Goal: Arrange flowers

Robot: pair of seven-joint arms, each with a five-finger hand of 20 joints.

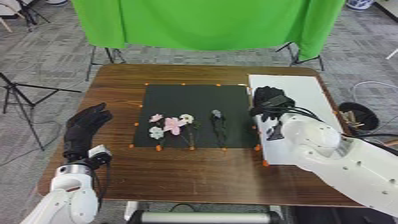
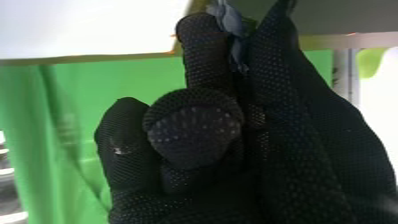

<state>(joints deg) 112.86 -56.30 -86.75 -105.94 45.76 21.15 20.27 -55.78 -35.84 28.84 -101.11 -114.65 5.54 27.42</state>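
The black left robot hand (image 1: 84, 125) is open near the brown wooden tabletop's (image 1: 115, 172) left side. White flowers (image 1: 156, 132) and pink flowers (image 1: 172, 126) lie on a flat black mat (image 1: 169, 97). Beside them lies a blue-grey flower with dark leaves (image 1: 216, 114). The black right robot hand (image 1: 271, 100) pinches another blue-grey flower (image 2: 231, 24) over the white sheet (image 1: 302, 90). Farthest back hangs bright green cloth (image 1: 209, 25).
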